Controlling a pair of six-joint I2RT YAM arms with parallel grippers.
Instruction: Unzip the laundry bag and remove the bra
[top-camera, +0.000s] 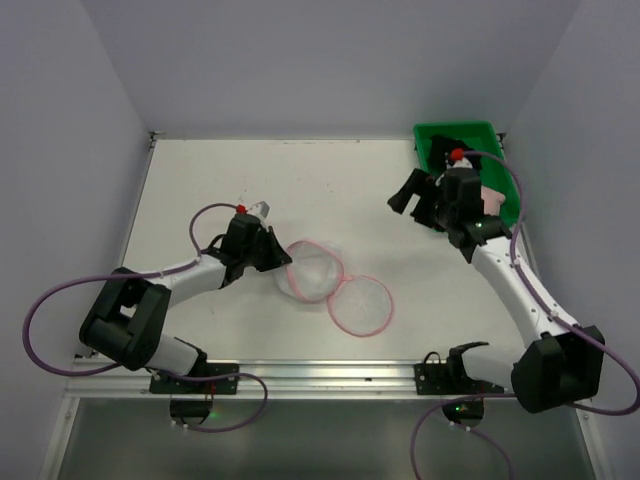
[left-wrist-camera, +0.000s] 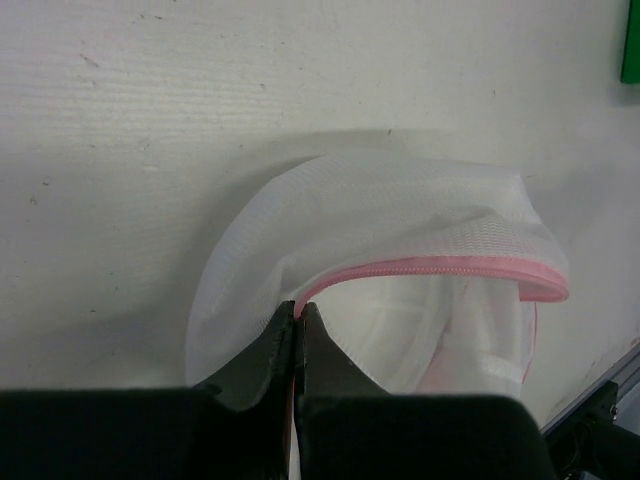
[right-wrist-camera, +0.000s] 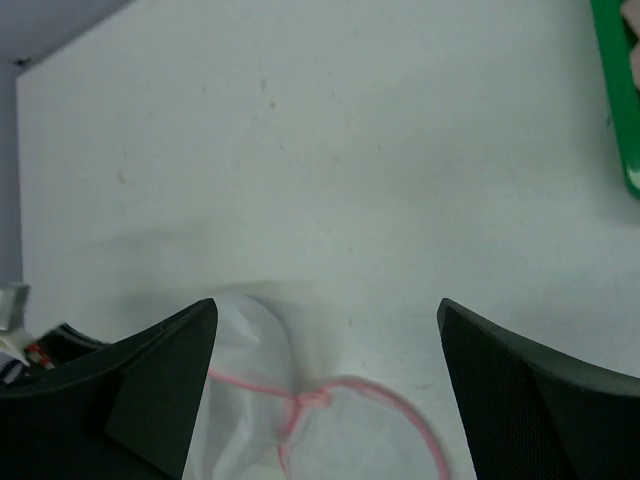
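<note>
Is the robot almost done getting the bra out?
Done: the laundry bag is unzipped, its two round halves spread apart. In hand: the left fingers pinch its pink zip rim. The right fingers are open near the green tray, where something pale pink lies. Left: I can't tell whether that's it, so maybe nothing.

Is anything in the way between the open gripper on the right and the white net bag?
No. Only white table lies between the open right gripper and the round white mesh laundry bag with its pink zip rim. The left gripper pinches that rim.
</note>
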